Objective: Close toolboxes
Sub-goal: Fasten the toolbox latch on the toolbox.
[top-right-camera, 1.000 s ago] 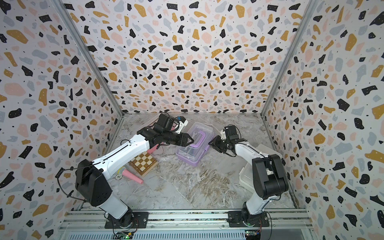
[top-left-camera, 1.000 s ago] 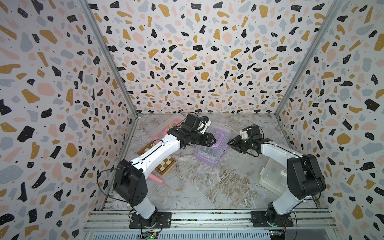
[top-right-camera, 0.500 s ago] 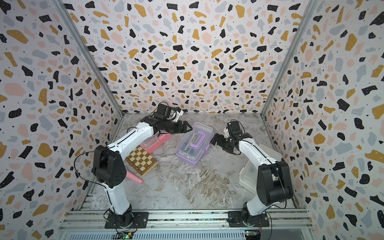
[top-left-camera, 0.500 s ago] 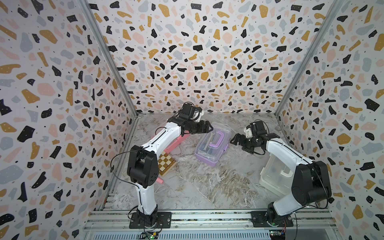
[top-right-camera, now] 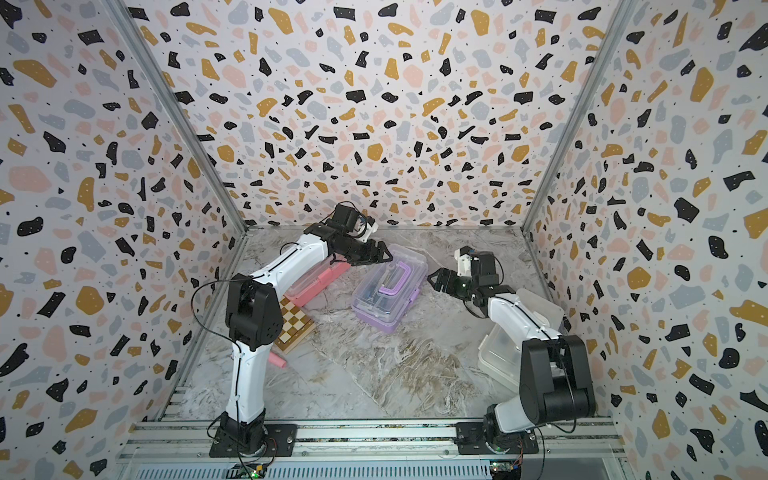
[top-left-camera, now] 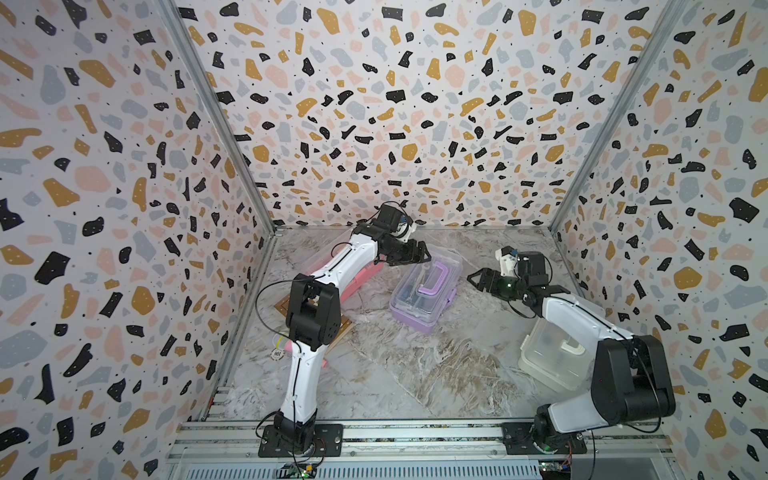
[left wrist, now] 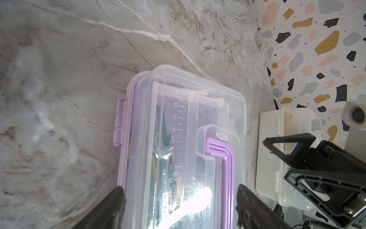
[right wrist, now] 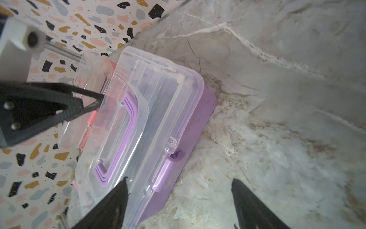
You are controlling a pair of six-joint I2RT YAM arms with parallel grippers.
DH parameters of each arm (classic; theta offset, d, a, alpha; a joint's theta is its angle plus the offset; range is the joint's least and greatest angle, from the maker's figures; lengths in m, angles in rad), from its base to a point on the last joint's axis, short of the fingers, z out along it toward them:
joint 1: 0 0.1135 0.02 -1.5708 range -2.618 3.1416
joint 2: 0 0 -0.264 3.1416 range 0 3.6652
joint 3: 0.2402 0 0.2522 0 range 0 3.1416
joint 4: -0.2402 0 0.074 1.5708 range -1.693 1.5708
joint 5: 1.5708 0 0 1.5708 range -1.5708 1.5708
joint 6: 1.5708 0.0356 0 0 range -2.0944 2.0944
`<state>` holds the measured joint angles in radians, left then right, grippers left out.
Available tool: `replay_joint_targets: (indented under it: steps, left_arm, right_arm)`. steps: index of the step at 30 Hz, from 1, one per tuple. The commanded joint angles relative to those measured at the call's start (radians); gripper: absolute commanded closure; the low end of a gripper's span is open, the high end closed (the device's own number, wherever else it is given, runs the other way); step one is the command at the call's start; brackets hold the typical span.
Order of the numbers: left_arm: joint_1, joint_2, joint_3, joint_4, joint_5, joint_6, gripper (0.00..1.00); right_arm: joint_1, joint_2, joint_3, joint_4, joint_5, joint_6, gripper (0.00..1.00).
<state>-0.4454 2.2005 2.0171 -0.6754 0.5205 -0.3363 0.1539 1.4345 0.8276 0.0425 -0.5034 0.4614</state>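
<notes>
The purple toolbox (top-left-camera: 424, 293) (top-right-camera: 388, 297) lies mid-table with its clear lid down; its purple latch (right wrist: 166, 174) sits on the side facing my right arm. My left gripper (top-left-camera: 419, 254) (left wrist: 180, 197) hovers open over the box's far end, touching nothing. My right gripper (top-left-camera: 478, 279) (right wrist: 179, 185) is open beside the latch side, apart from the box. The pink toolbox (top-right-camera: 322, 282) lies behind my left arm with its clear lid raised. The white toolbox (top-left-camera: 552, 353) (top-right-camera: 498, 349) sits at the right, partly under my right arm.
A wooden chessboard box (top-right-camera: 296, 325) lies at the left, half behind my left arm's elbow. A pink stick (top-right-camera: 277, 360) and a round token (top-left-camera: 277, 353) lie near it. Patterned walls enclose the table on three sides.
Both grippers opened and drew off the purple toolbox. My left arm reached farther forward with its elbow lowered; my right gripper moved right, away from the box.
</notes>
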Motion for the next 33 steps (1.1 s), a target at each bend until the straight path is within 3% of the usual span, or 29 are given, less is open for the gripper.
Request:
replay_joint_targets:
  steps: [1, 11, 14, 33]
  left_arm:
    - [0.005, 0.018, 0.048, -0.030, 0.025, 0.015, 0.13]
    - [0.020, 0.034, 0.058, -0.022, 0.049, -0.014, 0.13]
    - [0.019, 0.034, 0.052, -0.015, 0.055, -0.028, 0.13]
    - [0.043, 0.077, 0.081, -0.066, 0.065, 0.011, 0.13]
  right_arm:
    - [0.016, -0.045, -0.099, 0.291, -0.011, -0.188, 0.16]
    - [0.042, 0.099, -0.131, 0.408, -0.167, -0.441, 0.17]
    - [0.048, 0.150, -0.131, 0.443, -0.232, -0.485, 0.22]
    - [0.159, 0.339, -0.046, 0.575, -0.242, -0.478, 0.34]
